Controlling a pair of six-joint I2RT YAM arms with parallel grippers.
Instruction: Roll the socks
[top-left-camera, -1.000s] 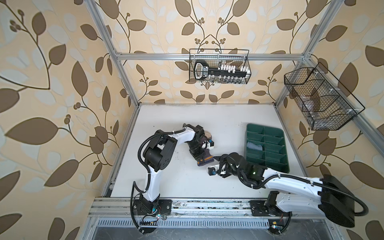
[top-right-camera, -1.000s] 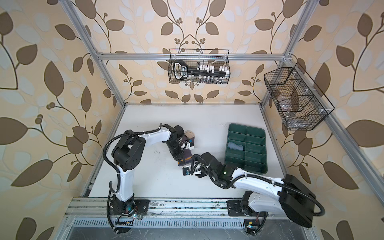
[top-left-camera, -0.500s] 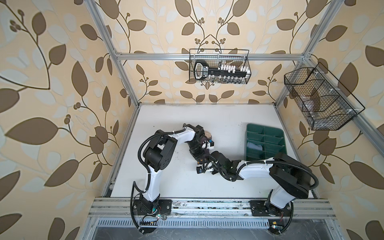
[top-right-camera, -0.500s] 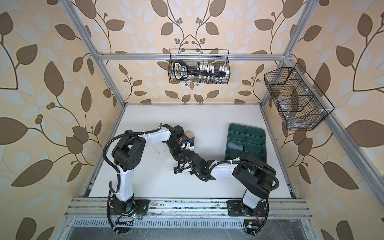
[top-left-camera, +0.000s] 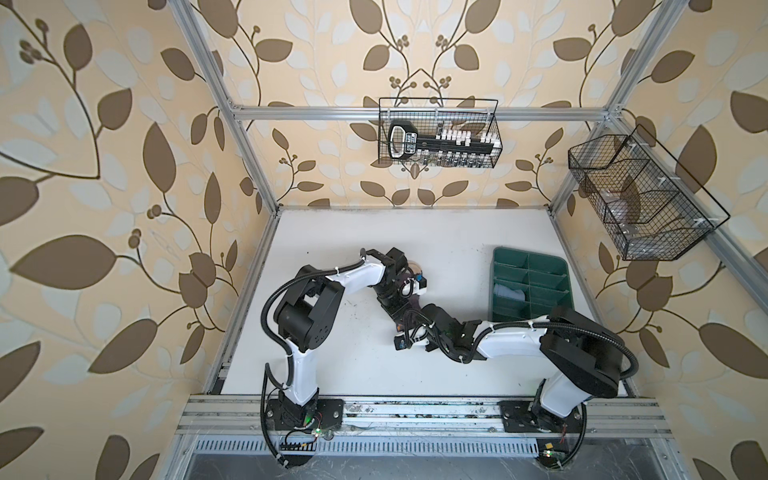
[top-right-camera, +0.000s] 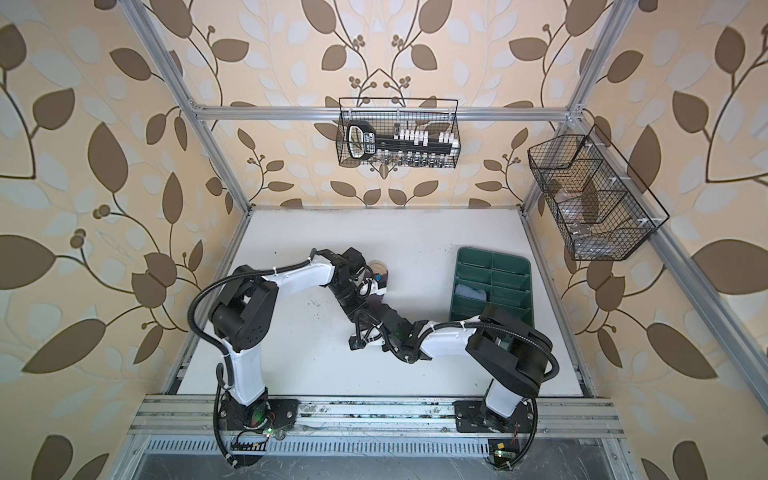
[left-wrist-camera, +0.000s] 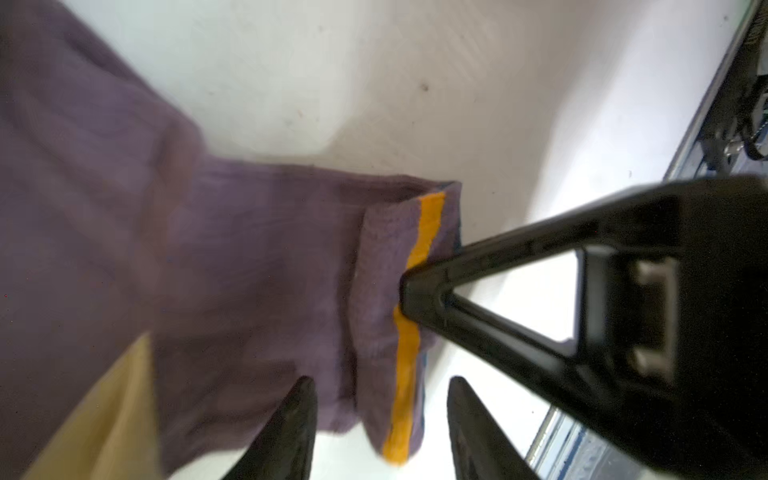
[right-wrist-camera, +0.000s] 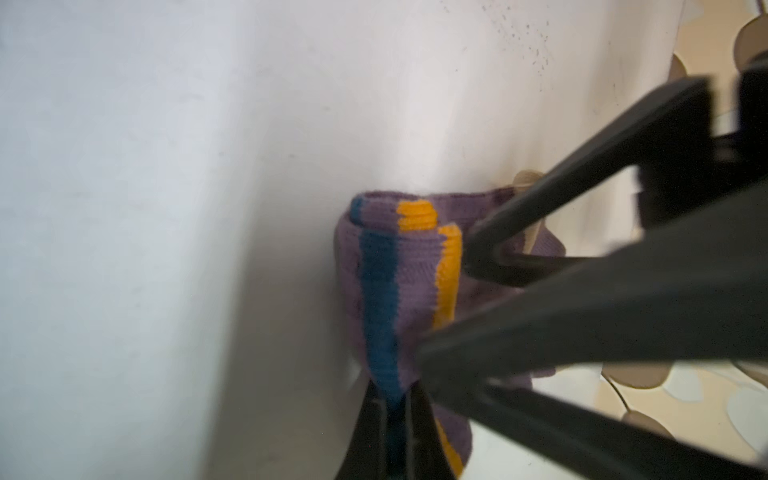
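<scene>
Nearest, the right gripper (right-wrist-camera: 395, 399) reaches low across the middle, fingers clenched on the striped cuff of the purple sock (left-wrist-camera: 249, 270), which lies on the worktop (top-left-camera: 415, 232) with only one turn at the cuff, so its roll looks barely begun. Just beyond, the left gripper (left-wrist-camera: 380, 395) angles down over that cuff, fingers released either side. Farther off a pale blue bundle (top-left-camera: 509, 291), likely the other sock, sits in the green tray (top-left-camera: 528, 259).

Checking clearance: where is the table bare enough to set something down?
Bare: the far strip of table along the back wall, and the near patch between the arm bases. Crowded: the middle, where left arm and right arm meet at the purple sock; green tray fills the right.
</scene>
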